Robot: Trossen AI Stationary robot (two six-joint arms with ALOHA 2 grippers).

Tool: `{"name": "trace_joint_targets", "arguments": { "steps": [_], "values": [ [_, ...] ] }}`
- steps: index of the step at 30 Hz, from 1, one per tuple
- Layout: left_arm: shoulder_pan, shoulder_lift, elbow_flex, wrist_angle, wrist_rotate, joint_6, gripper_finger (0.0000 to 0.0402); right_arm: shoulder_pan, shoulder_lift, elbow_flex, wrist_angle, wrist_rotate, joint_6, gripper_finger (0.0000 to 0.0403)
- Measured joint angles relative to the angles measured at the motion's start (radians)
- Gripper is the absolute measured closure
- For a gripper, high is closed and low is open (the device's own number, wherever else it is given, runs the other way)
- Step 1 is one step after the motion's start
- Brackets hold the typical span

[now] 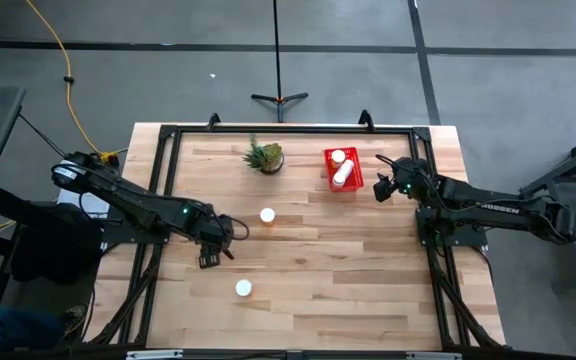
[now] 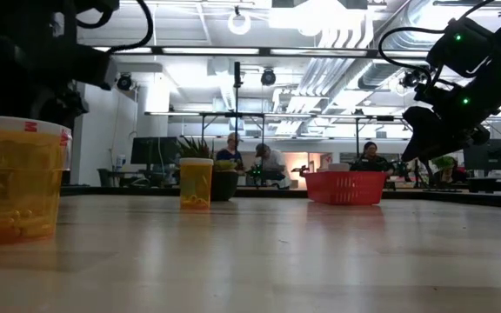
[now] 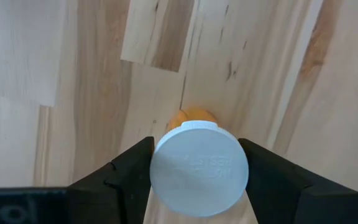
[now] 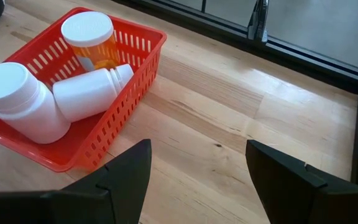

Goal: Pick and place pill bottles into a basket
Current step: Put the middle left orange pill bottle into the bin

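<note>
My left gripper (image 1: 215, 247) points down at the table's left middle, shut on a pill bottle with a white cap (image 3: 199, 168) and an orange body (image 3: 194, 116). This bottle is hidden under the gripper in the high view. Two more pill bottles stand upright on the table, one at the middle (image 1: 267, 215) and one nearer the front (image 1: 243, 288). The red basket (image 1: 356, 180) sits at the far right and holds an orange bottle (image 4: 92, 37) and two white bottles (image 4: 23, 102). My right gripper (image 1: 381, 188) hovers open and empty just right of the basket. My left gripper pinches the bottle's round white cap by its rim (image 3: 157, 155) between the two fingers, one finger on each side. The fingers come from above, pointing down. The bottle is upright, its orange body below the cap; I cannot tell whether it is lifted off the table.
A small green potted plant (image 1: 265, 156) stands at the far middle, left of the basket. A black frame (image 1: 168, 135) runs around the table's edges. Bare wood lies between the two arms. People sit in the room beyond the table (image 2: 268, 161).
</note>
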Motion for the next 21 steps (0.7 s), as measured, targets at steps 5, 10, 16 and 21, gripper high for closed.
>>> {"name": "trace_joint_targets", "arguments": {
  "steps": [5, 10, 16, 21],
  "values": [
    [0.001, 0.0, 0.04, -0.001, -0.003, 0.001, 0.0146, 0.0, 0.0, 0.0, 0.0, 0.001, 0.0, 0.0151],
    [0.001, 0.0, 0.084, -0.002, -0.013, 0.01, 0.0154, 0.0, 0.0, 0.0, 0.0, 0.006, 0.0, 0.0151],
    [0.064, 0.0, 0.138, -0.026, -0.026, 0.019, 0.0148, 0.0, 0.0, 0.0, 0.0, 0.006, 0.001, 0.0151],
    [0.146, 0.0, 0.183, -0.046, 0.002, 0.085, 0.0155, 0.0, 0.0, 0.0, 0.0, 0.006, 0.027, 0.0151]
  ]
}}
